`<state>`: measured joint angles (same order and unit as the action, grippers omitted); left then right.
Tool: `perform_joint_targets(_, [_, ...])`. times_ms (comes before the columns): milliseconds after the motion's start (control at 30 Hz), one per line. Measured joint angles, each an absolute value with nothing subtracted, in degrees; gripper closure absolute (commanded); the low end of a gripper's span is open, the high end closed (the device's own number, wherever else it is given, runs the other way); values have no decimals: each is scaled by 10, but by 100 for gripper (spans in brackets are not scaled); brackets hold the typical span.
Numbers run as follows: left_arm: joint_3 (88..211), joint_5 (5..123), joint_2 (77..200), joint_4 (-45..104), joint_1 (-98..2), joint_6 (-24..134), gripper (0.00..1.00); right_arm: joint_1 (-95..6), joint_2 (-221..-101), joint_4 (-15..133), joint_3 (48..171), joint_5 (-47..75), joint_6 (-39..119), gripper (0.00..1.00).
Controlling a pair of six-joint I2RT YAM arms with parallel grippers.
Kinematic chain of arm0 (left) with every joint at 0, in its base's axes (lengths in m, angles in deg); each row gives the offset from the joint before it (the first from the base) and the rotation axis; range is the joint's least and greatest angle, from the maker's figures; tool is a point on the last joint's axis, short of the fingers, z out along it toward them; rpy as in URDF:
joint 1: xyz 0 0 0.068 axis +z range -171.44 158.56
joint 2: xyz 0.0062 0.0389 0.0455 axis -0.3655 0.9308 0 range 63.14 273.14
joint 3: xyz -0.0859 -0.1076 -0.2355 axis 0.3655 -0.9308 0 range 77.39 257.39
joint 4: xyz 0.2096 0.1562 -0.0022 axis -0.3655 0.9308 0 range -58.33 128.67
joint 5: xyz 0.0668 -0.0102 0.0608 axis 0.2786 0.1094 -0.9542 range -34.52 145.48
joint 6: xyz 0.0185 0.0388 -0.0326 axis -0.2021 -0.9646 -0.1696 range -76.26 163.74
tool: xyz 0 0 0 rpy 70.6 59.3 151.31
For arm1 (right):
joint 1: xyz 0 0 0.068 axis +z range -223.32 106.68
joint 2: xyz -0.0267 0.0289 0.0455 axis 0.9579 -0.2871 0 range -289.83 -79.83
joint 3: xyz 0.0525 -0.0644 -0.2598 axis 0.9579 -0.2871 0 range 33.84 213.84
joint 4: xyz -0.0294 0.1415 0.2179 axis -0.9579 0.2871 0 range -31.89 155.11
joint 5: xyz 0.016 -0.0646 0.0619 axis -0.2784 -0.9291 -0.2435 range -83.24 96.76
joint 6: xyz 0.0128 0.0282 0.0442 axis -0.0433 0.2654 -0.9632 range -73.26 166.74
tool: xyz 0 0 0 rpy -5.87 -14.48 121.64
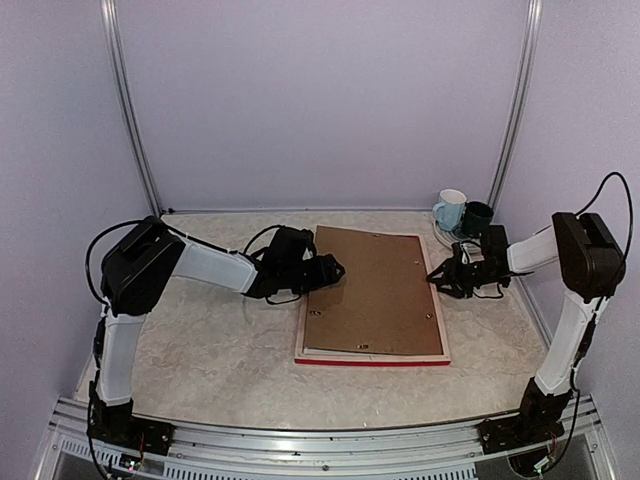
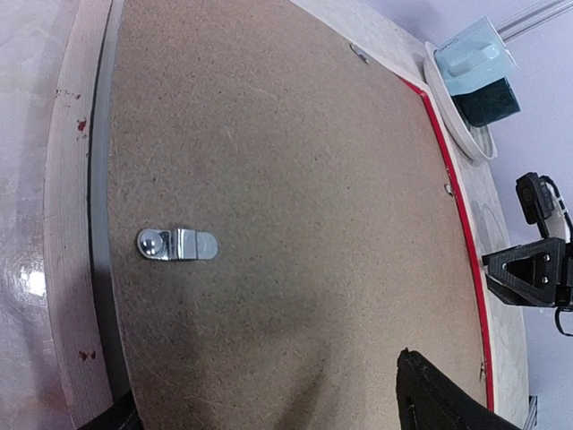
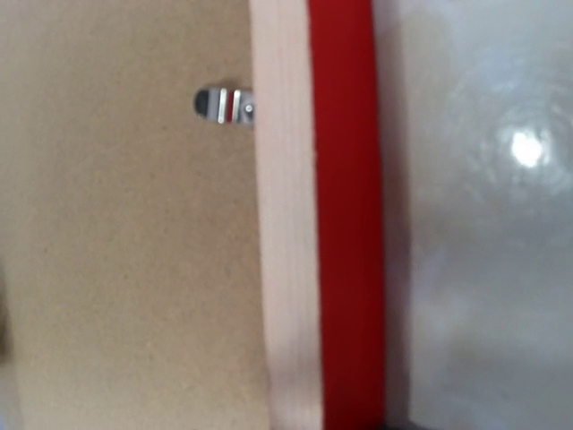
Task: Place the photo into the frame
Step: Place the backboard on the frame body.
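The frame (image 1: 372, 358) lies face down in the middle of the table, its red edge and pale wood side showing. The brown backing board (image 1: 375, 290) lies crooked on it, so the photo is hidden. My left gripper (image 1: 335, 270) hovers over the board's left edge. It is open, with the fingers (image 2: 439, 394) far apart and nothing between them. A metal turn clip (image 2: 176, 244) lies flat on the board. My right gripper (image 1: 440, 275) sits at the frame's right edge. The right wrist view shows the red rim (image 3: 345, 224), a clip (image 3: 224, 105) and none of its fingers.
A light blue mug (image 1: 452, 208) and a dark mug (image 1: 477, 217) stand on a plate (image 1: 442, 235) at the back right, just behind my right gripper. Walls and corner posts close in the table on three sides.
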<state>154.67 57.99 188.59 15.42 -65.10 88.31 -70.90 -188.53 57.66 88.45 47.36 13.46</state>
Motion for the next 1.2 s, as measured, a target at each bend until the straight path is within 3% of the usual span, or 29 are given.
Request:
perform_joint_targets(400, [1586,539,1881,253,-662,868,7,-706,-1887,577,885,484,135,58])
perform_joint_targets(1200, [1595,486,1836,370,-668,852,5,-703,-1888,578,885,490,135,57])
